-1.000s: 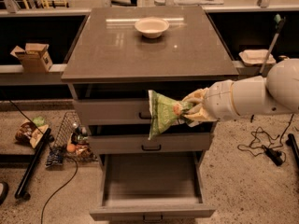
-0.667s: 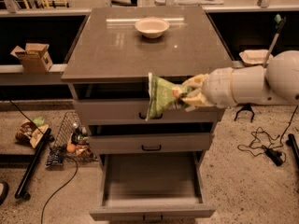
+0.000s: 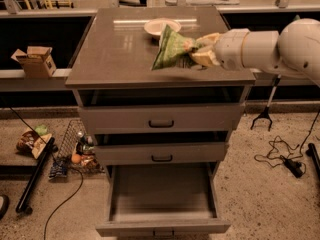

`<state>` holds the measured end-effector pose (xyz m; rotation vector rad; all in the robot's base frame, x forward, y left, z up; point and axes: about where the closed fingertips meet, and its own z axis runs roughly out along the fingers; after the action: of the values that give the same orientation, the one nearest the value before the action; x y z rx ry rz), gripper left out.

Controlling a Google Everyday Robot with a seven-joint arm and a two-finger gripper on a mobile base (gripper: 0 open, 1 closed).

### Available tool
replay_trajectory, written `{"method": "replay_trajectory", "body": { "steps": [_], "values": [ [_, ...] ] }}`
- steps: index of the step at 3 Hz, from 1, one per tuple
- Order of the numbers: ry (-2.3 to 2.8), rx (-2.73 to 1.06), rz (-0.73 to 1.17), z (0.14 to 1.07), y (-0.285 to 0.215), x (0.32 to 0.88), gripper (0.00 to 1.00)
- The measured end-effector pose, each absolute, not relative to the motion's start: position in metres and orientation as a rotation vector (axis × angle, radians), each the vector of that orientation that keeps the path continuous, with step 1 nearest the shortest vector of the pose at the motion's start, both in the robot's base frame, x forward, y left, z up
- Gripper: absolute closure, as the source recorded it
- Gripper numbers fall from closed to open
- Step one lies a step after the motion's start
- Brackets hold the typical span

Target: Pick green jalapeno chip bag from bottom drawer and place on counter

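My gripper (image 3: pixel 199 50) is shut on the green jalapeno chip bag (image 3: pixel 171 49) and holds it by its right end, over the right middle of the counter (image 3: pixel 120 54). The bag hangs tilted, its lower left corner close to the counter's surface; I cannot tell if it touches. My white arm (image 3: pixel 265 46) reaches in from the right. The bottom drawer (image 3: pixel 162 194) is pulled open below, and its grey floor shows nothing on it.
A white bowl (image 3: pixel 161 26) sits at the back of the counter, just behind the bag. Two shut drawers (image 3: pixel 161 120) are above the open one. A cardboard box (image 3: pixel 36 60) rests on the left ledge. Snack packets (image 3: pixel 31 140), a wire basket (image 3: pixel 75 151) and cables (image 3: pixel 280 156) lie on the floor.
My gripper has risen with the chip bag from in front of the top drawer to above the counter, and moved back toward the bowl.
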<state>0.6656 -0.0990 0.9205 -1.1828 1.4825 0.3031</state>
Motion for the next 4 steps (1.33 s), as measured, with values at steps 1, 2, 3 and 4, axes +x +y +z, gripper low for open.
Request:
{"method": "replay_trajectory", "body": {
  "steps": [1,2,3,4],
  "values": [
    [1.522,-1.045,0.264,0.938,-0.101,0.71,1.0],
    [1.554,-0.913,0.229,0.927,-0.107,0.746,1.0],
    [1.581,-0.805,0.186,0.913,-0.113,0.79,1.0],
    [1.624,-0.73,0.152,0.898,-0.118,0.83,0.82]
  ]
}}
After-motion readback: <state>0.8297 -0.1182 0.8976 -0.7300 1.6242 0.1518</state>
